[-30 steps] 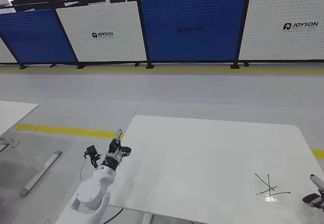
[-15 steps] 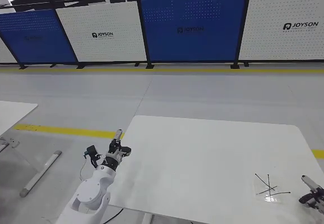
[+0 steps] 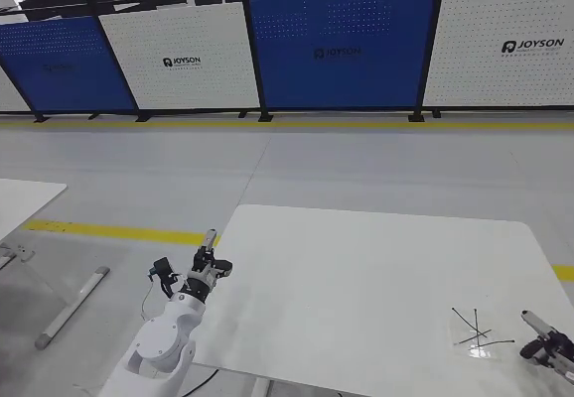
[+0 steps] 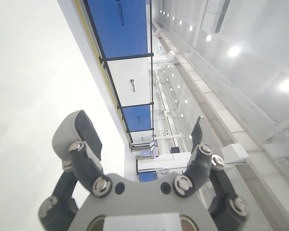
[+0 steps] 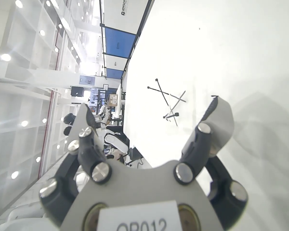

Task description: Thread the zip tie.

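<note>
Zip ties: a few thin black zip ties lie loosely crossed over one another on the table, in the lower right of the top view. In the right wrist view the zip ties show small heads at their ends.
Under the ties: a pale, faintly glossy patch sits at the crossing; whether it is a bag, a film or something else cannot be told.
Right gripper: the right gripper is in the lower right corner of the top view, just beside the ties on their right and not touching them. In its own wrist view the right gripper has its fingers spread wide with nothing between them.
Left gripper: the left gripper is in the lower left of the top view, at the table's left edge, well apart from the ties. Its wrist view shows the left gripper with fingers parted and holding nothing.
Table: a white table with rounded corners bears the ties.
Surroundings: a yellow floor line runs behind the table. A second white table is at the left edge, and blue and white pegboard panels run across the top.
</note>
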{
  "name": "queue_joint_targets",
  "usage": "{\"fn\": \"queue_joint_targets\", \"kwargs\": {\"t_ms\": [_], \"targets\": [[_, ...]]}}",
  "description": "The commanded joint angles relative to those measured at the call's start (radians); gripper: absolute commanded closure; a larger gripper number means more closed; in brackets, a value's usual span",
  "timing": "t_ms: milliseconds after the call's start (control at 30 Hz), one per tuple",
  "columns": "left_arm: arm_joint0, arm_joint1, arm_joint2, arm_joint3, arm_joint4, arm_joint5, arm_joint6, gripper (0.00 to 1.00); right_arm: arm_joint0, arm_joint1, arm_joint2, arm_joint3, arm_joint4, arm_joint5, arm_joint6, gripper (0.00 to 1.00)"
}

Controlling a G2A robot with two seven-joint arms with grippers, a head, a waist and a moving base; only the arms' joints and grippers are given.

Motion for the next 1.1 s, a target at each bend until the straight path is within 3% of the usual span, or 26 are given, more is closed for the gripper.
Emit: {"fn": "queue_joint_targets", "kwargs": {"t_ms": [0, 167, 300, 333, 367, 400, 433, 533, 567, 633, 1067], "targets": [[0.000, 0.000, 0.000, 0.000, 0.000, 0.000, 0.000, 0.00, -0.003, -0.002, -0.018, -0.005, -0.024, 0.005, -0.038, 0.00], [0.000, 0.000, 0.000, 0.000, 0.000, 0.000, 0.000, 0.00, -0.012, 0.001, -0.017, -0.002, -0.037, 0.008, -0.046, 0.00], [0.000, 0.000, 0.000, 0.000, 0.000, 0.000, 0.000, 0.00, -0.005, 0.007, -0.006, 0.025, -0.014, 0.005, 0.002, 0.00], [0.000, 0.000, 0.000, 0.000, 0.000, 0.000, 0.000, 0.00, -0.002, 0.009, -0.003, 0.032, -0.014, 0.003, 0.008, 0.17], [0.000, 0.000, 0.000, 0.000, 0.000, 0.000, 0.000, 0.00, 0.001, 0.010, -0.004, 0.038, -0.017, 0.002, 0.014, 0.24], [0.000, 0.000, 0.000, 0.000, 0.000, 0.000, 0.000, 0.00, 0.003, 0.011, -0.004, 0.041, -0.018, 0.002, 0.019, 0.44], [0.000, 0.000, 0.000, 0.000, 0.000, 0.000, 0.000, 0.00, 0.005, 0.012, -0.004, 0.044, -0.019, 0.001, 0.022, 0.51], [0.000, 0.000, 0.000, 0.000, 0.000, 0.000, 0.000, 0.00, 0.009, 0.016, -0.005, 0.050, -0.025, 0.001, 0.029, 0.50], [0.000, 0.000, 0.000, 0.000, 0.000, 0.000, 0.000, 0.00, 0.010, 0.017, -0.005, 0.052, -0.027, 0.002, 0.030, 0.37], [0.000, 0.000, 0.000, 0.000, 0.000, 0.000, 0.000, 0.00, 0.017, 0.019, -0.007, 0.061, -0.028, 0.009, 0.034, 0.50], [0.000, 0.000, 0.000, 0.000, 0.000, 0.000, 0.000, 0.00, 0.034, 0.028, -0.045, 0.069, -0.074, 0.030, 0.032, 0.60]]}}
